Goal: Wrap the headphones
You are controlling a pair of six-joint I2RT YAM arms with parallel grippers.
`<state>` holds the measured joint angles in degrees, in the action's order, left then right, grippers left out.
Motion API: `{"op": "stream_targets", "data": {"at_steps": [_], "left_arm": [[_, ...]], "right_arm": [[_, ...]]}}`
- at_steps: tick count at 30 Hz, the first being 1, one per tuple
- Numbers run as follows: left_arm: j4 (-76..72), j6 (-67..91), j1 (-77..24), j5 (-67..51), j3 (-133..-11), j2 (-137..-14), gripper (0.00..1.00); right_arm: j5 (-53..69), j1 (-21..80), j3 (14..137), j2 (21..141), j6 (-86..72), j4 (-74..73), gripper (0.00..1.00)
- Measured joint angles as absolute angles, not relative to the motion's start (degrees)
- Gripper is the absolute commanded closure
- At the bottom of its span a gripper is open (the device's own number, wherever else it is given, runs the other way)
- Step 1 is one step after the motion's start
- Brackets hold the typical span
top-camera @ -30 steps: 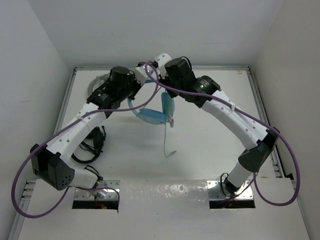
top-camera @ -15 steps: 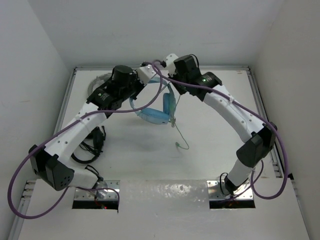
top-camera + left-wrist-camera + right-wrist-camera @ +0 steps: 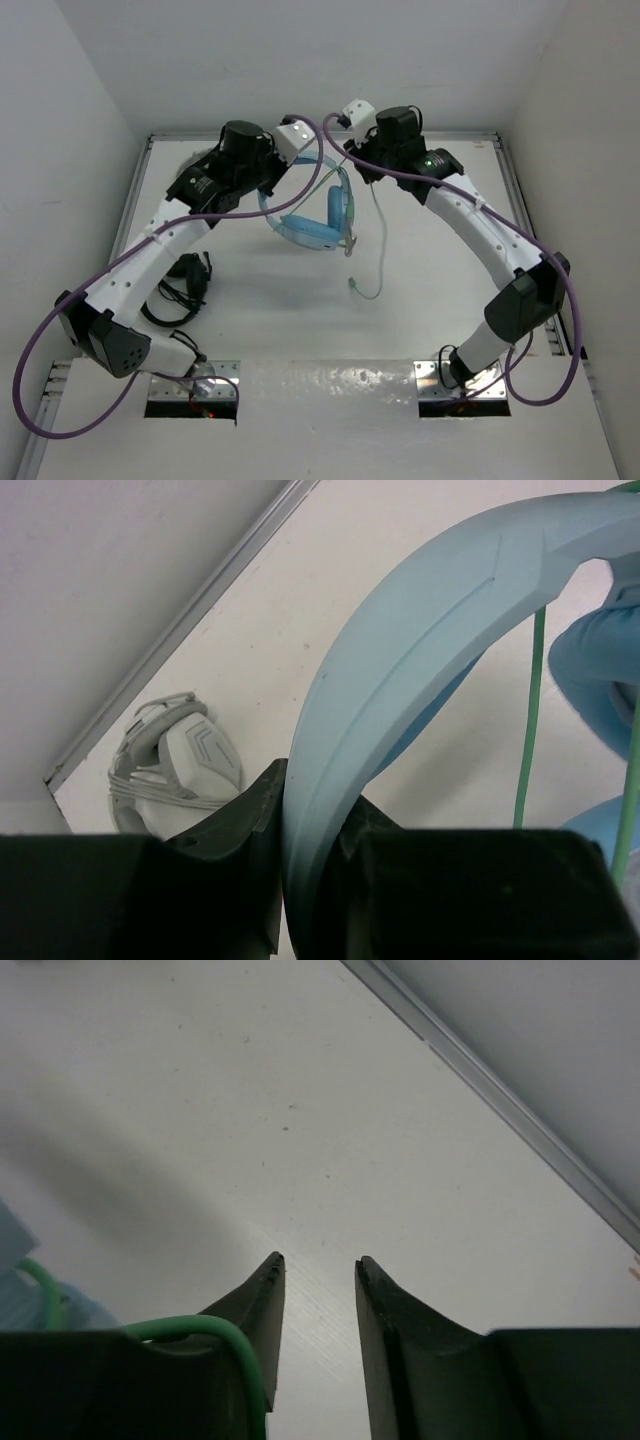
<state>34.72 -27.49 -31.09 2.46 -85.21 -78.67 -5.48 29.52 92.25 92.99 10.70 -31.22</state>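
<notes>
The left gripper (image 3: 310,815) is clamping the blue headband (image 3: 400,670) edge-on between its fingers and holding the headphones (image 3: 312,228) in the air over the far middle of the table (image 3: 430,300), with the ear cups (image 3: 338,205) hanging below. The right gripper (image 3: 318,1265) is hovering just beside them, slightly lower than the left. Its jaws are standing a narrow gap apart with nothing between the tips. The pale green cable (image 3: 381,245) is arching over one of its fingers (image 3: 245,1330), and it may be caught lower down, where the wrist view is cut off. From there the cable is dropping in a loose line to the table, where its free end is lying.

The step in hand looks like carrying the cable around the headphones. To do it well, the right arm is best off closing firmly on the cable first, since a cord merely draped over a finger is likely to slide off. The left should be keeping the band steady while the right circles close to the cups, taking up slack evenly so that each turn lies snug
</notes>
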Motion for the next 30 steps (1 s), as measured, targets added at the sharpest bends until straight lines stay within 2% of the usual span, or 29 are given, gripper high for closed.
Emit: {"op": "stream_targets", "data": {"at_steps": [3,4,8,12,14,19,26,28,30], "left_arm": [[37.34,-25.82,-30.98,0.51,-88.23,-79.66,1.0],[38.85,-25.5,-30.92,-0.91,-89.34,-79.92,1.0],[48.05,-22.55,-30.89,-8.05,-94.3,-80.66,1.0],[53.67,-18.46,-30.72,-14.33,-104.66,-85.34,1.0],[54.59,-16.64,-30.63,-16.88,-110.5,-88.14,1.0],[56.71,-13.39,-30.5,-19.92,-120.07,-92.16,1.0],[57.87,-9.15,-28.16,-21.43,-123.63,-94.89,1.0],[58.15,-8.05,-26.79,-21.93,-123.63,-95.07,1.0],[58.15,-7.14,-25.56,-22.33,-123.63,-95.07,1.0]], "right_arm": [[0.19,26.24,89.91,92.99,8.82,-26.92,0.6],[1.63,24.6,88.4,92.99,7.6,-24.16,0.54],[8.32,17.93,80.75,92.99,2.52,-14.59,0.44],[15.35,17.54,71.59,93.08,-3.86,-2.59,0.42],[18.04,18.13,68.29,94.17,-7.2,3.38,0.37],[23.14,18.72,67.35,99.81,-13.67,15.03,0.33],[25.39,16.56,67.57,101.12,-18.37,17.69,0.31],[25.69,14.74,67.64,100.97,-18.94,15.81,0.24],[25.78,11.97,66.87,99.96,-19.81,13.56,0.02]]}}
